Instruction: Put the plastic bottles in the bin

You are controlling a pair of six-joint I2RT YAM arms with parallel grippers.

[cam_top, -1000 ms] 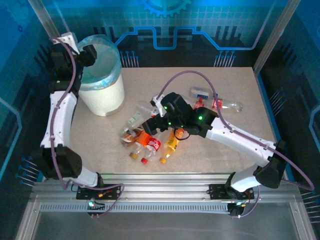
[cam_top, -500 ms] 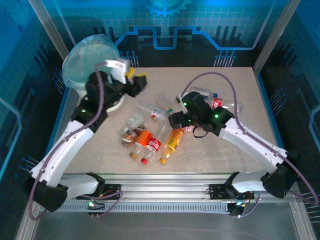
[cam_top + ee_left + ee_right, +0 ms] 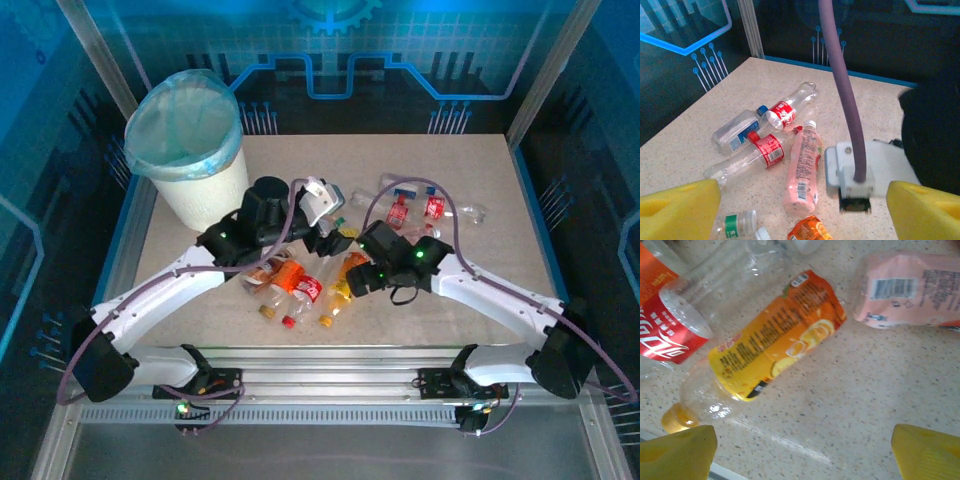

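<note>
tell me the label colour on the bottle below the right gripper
Orange and yellow on that bottle, clearest in the right wrist view.

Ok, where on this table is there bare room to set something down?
Bare: the far strip between the bin and the red-labelled bottles, and the far right corner beyond them. Crowded: the middle, where the bottle pile lies.

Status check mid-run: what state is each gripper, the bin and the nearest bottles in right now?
Left gripper: open, empty.
Right gripper: open, empty.
Orange bottle: lying flat, capped, not gripped.
Pink bottle: lying flat, white cap on.
Red-label bottle: lying flat.
Bin: upright, bag-lined.
</note>
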